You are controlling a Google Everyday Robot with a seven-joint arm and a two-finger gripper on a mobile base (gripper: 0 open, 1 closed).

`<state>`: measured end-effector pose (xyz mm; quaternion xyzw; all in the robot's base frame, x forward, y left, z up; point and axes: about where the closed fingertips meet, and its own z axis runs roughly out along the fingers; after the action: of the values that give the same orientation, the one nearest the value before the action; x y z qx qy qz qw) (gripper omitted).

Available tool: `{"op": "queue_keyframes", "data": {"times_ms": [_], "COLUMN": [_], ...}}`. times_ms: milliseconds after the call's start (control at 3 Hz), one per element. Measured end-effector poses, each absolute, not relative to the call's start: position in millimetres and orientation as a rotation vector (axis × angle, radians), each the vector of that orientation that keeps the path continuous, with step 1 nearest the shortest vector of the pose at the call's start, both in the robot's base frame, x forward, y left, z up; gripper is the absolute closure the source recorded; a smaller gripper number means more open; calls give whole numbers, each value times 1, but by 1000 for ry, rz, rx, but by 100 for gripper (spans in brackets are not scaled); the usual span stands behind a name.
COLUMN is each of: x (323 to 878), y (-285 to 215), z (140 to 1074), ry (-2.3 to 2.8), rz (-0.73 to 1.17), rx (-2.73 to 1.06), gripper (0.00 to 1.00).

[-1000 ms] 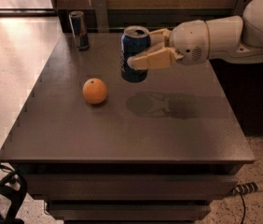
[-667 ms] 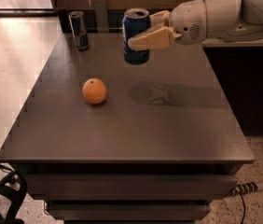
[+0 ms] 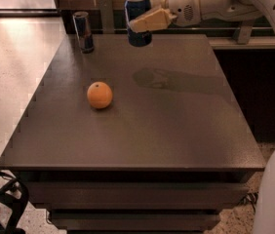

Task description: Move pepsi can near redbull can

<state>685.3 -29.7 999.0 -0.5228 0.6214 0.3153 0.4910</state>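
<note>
The pepsi can, wide and dark blue with a silver top, hangs upright in the air above the far part of the dark table. My gripper comes in from the right and is shut on the pepsi can, one cream finger lying across its side. The redbull can, slim and silvery blue, stands upright at the table's far left corner, to the left of and below the held can.
An orange lies on the left middle of the table. The gripper's shadow falls on the tabletop. A dark counter and rail run behind the table. A light floor lies to the left.
The gripper has lifted the pepsi can higher off the table and carried it toward the far edge. The orange and the redbull can have not moved.
</note>
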Motion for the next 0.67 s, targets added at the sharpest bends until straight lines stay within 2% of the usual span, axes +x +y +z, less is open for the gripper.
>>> {"op": "queue_keyframes", "data": {"times_ms": [667], "x": [755], "y": [4], "z": [950], "ry": [1506], "rz": [767], "rx": [-1247], "gripper": [100]}}
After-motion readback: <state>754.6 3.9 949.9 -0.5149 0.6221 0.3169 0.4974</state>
